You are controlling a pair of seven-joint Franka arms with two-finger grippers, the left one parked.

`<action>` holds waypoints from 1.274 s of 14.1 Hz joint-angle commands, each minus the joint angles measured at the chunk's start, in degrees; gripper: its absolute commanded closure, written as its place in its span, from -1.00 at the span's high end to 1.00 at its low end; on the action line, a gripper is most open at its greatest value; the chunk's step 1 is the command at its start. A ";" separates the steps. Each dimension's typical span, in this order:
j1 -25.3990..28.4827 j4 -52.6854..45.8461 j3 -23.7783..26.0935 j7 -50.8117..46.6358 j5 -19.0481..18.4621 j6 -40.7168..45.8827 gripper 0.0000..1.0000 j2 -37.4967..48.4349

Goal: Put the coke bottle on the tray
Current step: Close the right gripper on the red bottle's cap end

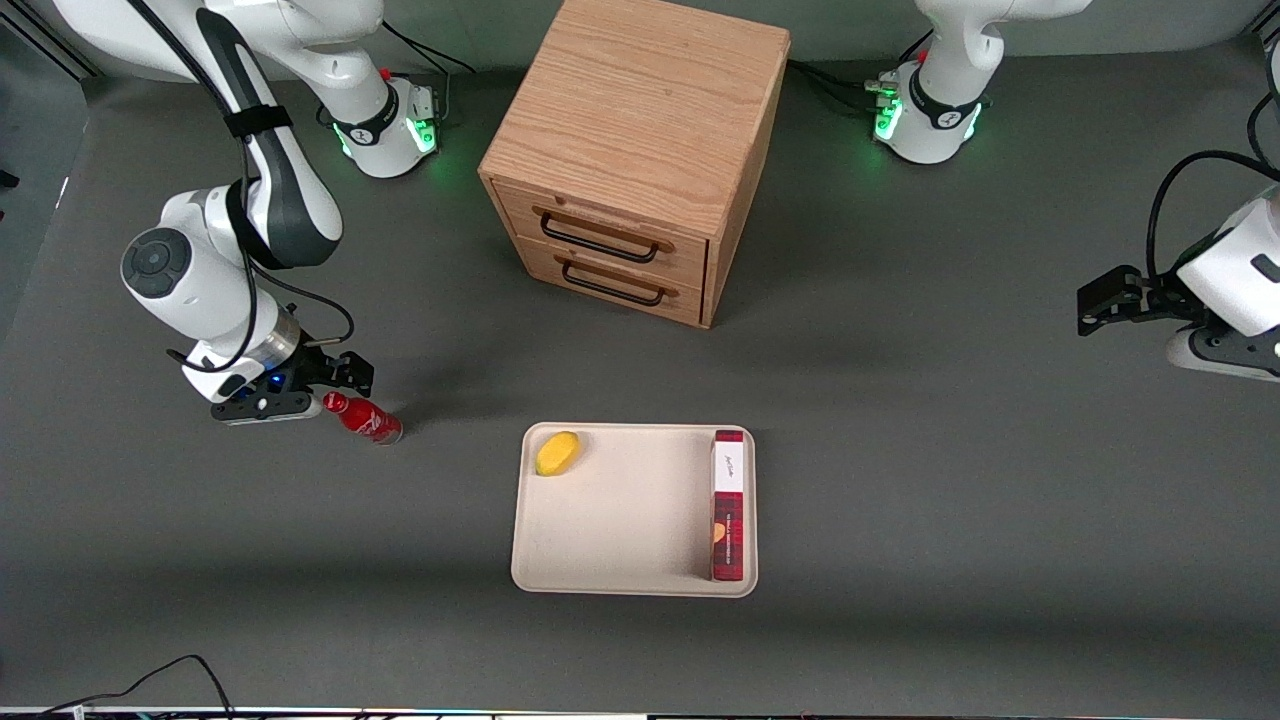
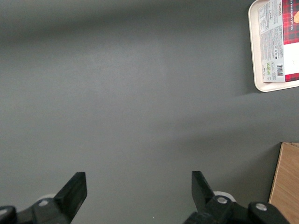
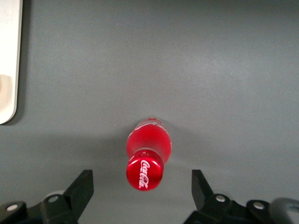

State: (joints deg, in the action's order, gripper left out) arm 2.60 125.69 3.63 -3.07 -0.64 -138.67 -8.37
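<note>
From the front we see the coke bottle (image 1: 363, 418) on the dark counter toward the working arm's end, well apart from the cream tray (image 1: 620, 540), which sits near the counter's front edge in front of the wooden drawer cabinet (image 1: 635, 150). The tray already carries a yellow lemon (image 1: 557, 453) in one corner and a red plaid box (image 1: 729, 505) along one side. The right gripper (image 1: 290, 395) sits just beside the bottle's cap end, with the arm folded low and its wrist bent down toward the counter. The parked arm's wrist camera adds only a corner of the tray (image 2: 259, 74) with the box's printed label (image 2: 275, 39) and part of the wooden cabinet. In the working wrist view the bottle (image 3: 147, 156) stands between the two dark fingers (image 3: 79, 191), cap toward the camera, and the gripper (image 3: 142, 193) is spread wide with nothing in its hold. We judge the main risk to be the glossy, rounded body: a closing grip set off-centre or too near the cap could squeeze it out or tip it. A careless placement could also knock the lemon.
</note>
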 commanded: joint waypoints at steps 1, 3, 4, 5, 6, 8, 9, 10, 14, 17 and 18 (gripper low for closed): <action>-0.22 0.17 -0.03 0.09 -1.29 -1.17 0.66 -0.42; -0.22 0.08 -0.03 0.09 -1.38 -1.17 0.47 -0.51; -0.31 -0.01 -0.03 0.35 -1.38 -1.08 0.30 -0.51; -0.49 -0.10 -0.03 1.05 -1.38 -0.99 0.04 -0.42; -0.84 -0.10 -0.03 1.23 -1.38 -0.82 -0.29 -0.33; -1.10 -0.27 -0.03 1.32 -1.38 -0.55 -0.64 0.02; -1.02 -0.27 -0.03 1.32 -1.38 -0.46 -0.76 0.37; -1.01 -0.53 -0.03 1.14 -1.38 -0.46 -0.98 0.80; -1.01 -11.22 -0.03 1.40 -1.29 15.83 -1.00 2.12; -1.01 -26.85 -0.03 1.49 -1.21 36.91 -1.00 2.39; -1.01 -32.65 -0.03 1.41 -0.86 43.07 -1.00 2.22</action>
State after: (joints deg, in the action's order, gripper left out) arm 1.91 104.21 3.46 -2.62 -1.20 -106.79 -5.85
